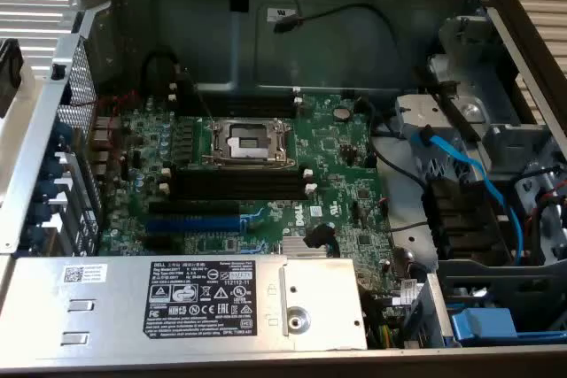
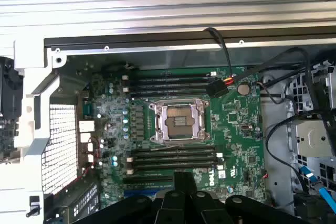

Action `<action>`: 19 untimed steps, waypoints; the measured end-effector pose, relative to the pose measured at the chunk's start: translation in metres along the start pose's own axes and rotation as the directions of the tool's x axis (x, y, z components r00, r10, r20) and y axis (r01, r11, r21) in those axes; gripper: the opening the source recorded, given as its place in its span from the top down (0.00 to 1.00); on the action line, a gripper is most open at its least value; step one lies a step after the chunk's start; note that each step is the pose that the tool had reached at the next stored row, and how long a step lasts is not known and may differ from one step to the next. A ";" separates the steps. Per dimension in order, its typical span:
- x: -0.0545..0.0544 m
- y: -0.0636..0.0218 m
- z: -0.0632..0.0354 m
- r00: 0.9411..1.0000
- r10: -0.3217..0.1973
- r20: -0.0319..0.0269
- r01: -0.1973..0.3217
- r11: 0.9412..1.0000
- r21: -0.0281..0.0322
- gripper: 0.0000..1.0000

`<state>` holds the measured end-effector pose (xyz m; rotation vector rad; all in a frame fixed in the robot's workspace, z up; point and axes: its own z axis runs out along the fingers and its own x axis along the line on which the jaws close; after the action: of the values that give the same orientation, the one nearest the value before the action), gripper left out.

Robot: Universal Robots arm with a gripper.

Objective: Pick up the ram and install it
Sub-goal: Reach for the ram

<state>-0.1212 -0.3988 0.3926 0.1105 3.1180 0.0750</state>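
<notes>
No ram stands pinched in the gripper (image 2: 184, 196).

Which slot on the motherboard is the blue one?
The expansion slot, lying between the memory slots and the silver box; those memory slots are black.

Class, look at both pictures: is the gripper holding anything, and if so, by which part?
It is holding nothing. The gripper is shut above the motherboard, and nothing is pinched between its fingertips.
</notes>
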 end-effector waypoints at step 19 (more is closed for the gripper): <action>0.000 0.0006 0.0000 1.000 0.001 -0.023 -0.001 1.000 0.017 0.90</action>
<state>-0.1212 -0.3982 0.3927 0.1118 3.1423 0.0495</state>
